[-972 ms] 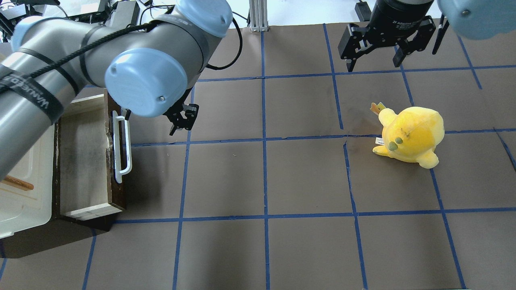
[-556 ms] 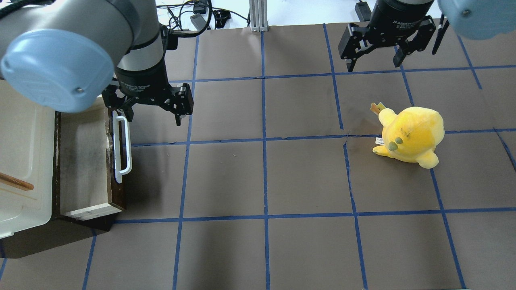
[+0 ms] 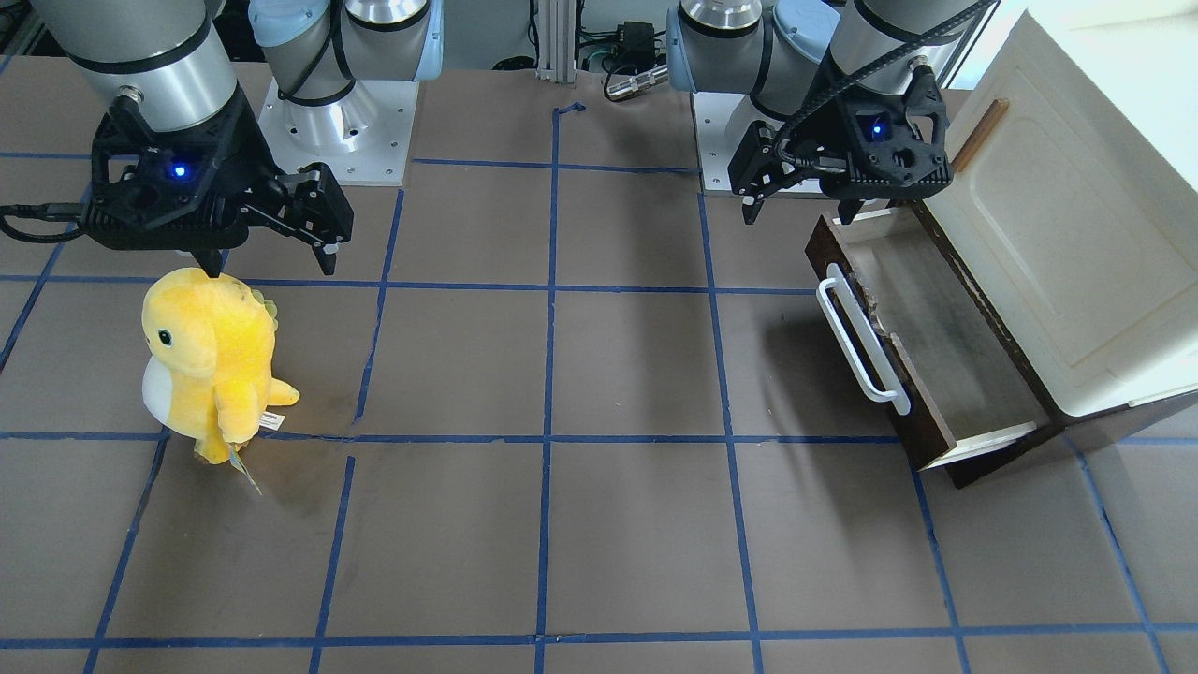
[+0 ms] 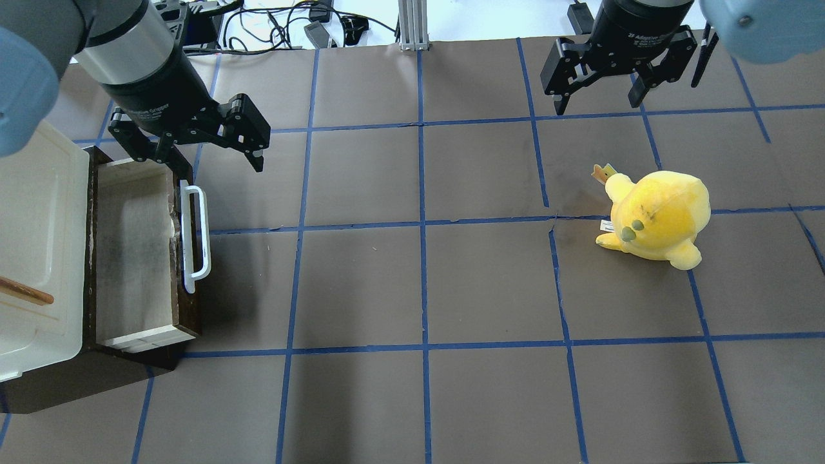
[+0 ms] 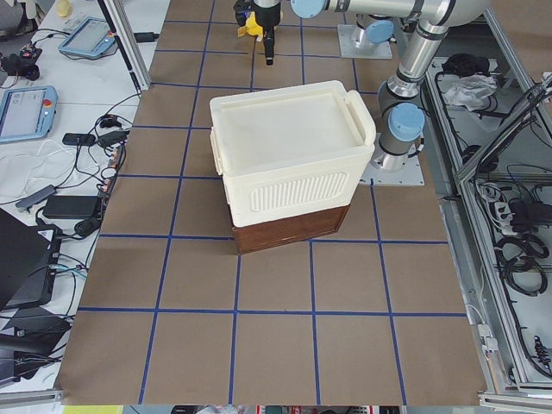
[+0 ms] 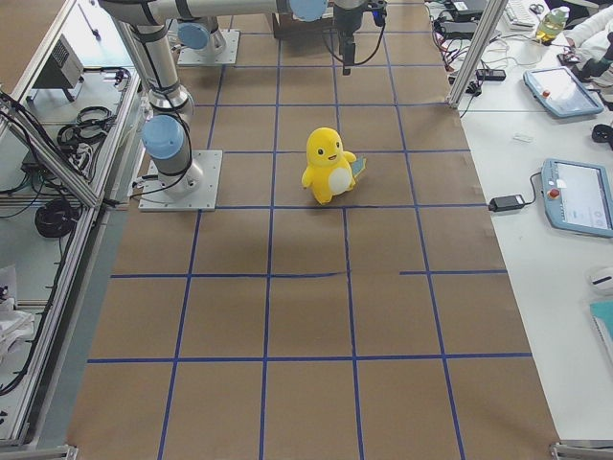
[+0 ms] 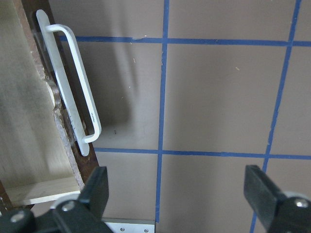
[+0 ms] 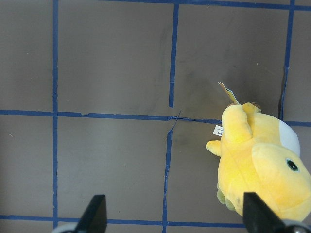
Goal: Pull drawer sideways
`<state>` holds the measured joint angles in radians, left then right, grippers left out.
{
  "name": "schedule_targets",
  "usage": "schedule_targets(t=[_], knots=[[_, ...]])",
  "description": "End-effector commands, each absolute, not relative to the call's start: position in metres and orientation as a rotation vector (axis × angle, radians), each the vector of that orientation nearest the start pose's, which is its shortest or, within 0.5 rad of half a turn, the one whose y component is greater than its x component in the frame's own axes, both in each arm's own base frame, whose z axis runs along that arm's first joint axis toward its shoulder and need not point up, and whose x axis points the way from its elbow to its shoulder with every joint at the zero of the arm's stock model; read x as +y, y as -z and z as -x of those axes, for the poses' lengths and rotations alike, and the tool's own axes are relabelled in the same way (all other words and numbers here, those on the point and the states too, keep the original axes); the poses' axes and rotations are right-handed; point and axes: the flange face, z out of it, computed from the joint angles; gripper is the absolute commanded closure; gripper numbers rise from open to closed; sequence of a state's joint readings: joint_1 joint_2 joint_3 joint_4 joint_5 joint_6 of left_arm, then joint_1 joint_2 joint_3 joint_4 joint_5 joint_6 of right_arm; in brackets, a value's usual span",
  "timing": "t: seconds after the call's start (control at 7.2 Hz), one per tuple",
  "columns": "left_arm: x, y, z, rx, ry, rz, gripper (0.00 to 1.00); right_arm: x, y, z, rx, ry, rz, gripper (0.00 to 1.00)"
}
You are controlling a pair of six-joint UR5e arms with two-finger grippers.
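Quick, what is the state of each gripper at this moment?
Left gripper: open, holding nothing.
Right gripper: open, holding nothing.

I work in a robotics lab: teach pendants (image 6: 578, 195) and cables (image 5: 105, 129) lie on benches (image 6: 517, 163) beside my tape-gridded table (image 4: 490, 283).

Brown desk (image 4: 490, 290) marked into squares by blue tape lines (image 4: 423, 222). A yellow plush toy (image 4: 657, 216) stands upright on the robot's right half; a cream cabinet (image 4: 38, 245) sits at the left edge, its drawer (image 4: 132, 251) drawn out over the desk
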<state>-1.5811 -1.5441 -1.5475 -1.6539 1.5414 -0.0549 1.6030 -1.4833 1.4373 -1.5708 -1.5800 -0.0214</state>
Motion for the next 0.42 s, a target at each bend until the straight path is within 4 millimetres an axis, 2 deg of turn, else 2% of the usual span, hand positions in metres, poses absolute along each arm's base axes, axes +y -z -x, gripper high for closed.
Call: schedule_targets(t=[0.0,0.28], knots=[[-0.4762,-0.5055,0.1393,3.179,-0.045,0.033,0.00,-0.5285,-0.5090,-0.1495,3.149,0.073,0.084,0.00],[-0.4775,-0.5050,0.1393,3.179,-0.035,0.032,0.00,-0.5285,-0.5090,-0.1495,3.149,0.073,0.084,0.00]])
